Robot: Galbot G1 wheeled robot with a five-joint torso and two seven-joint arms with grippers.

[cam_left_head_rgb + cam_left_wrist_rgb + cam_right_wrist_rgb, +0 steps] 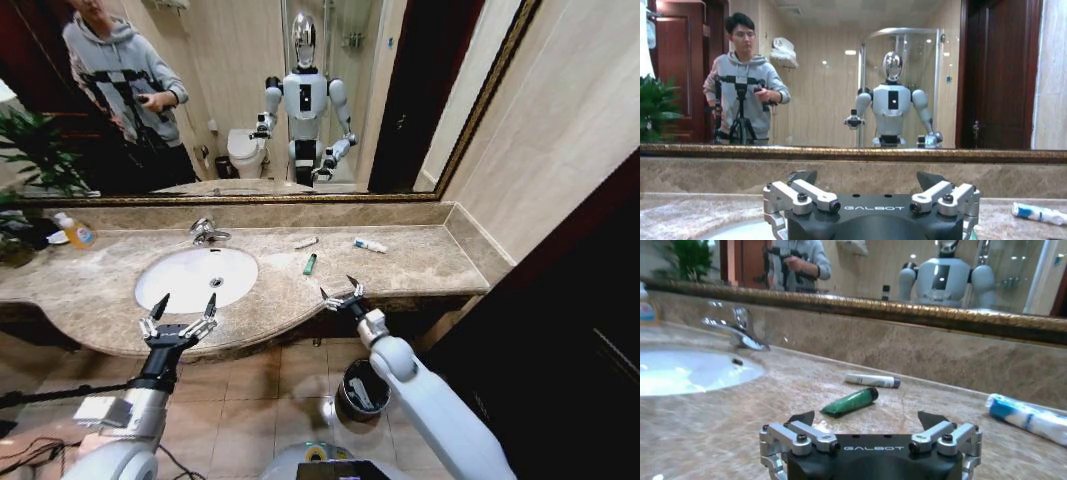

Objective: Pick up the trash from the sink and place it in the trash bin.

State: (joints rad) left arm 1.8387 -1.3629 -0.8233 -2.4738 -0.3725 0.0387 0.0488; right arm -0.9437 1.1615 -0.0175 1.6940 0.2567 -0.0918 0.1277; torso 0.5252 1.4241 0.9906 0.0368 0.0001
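Note:
The white oval sink (180,270) is set in the marble counter, with a chrome faucet (208,232) behind it. Trash lies on the counter to the right of the basin: a green tube (310,263) (850,402), a small white tube (306,242) (872,380) and a white-and-blue tube (369,244) (1030,415) (1039,212). My left gripper (180,318) (867,179) hangs open at the sink's front rim. My right gripper (342,296) (867,419) stands open at the counter's front edge, just short of the green tube. The black trash bin (343,392) stands on the floor under my right arm.
An orange-yellow soap bottle (77,233) stands at the counter's back left beside a green plant (30,165). A mirror (250,90) spans the wall behind the counter. A side wall closes the counter's right end. Cables lie on the tiled floor at the left.

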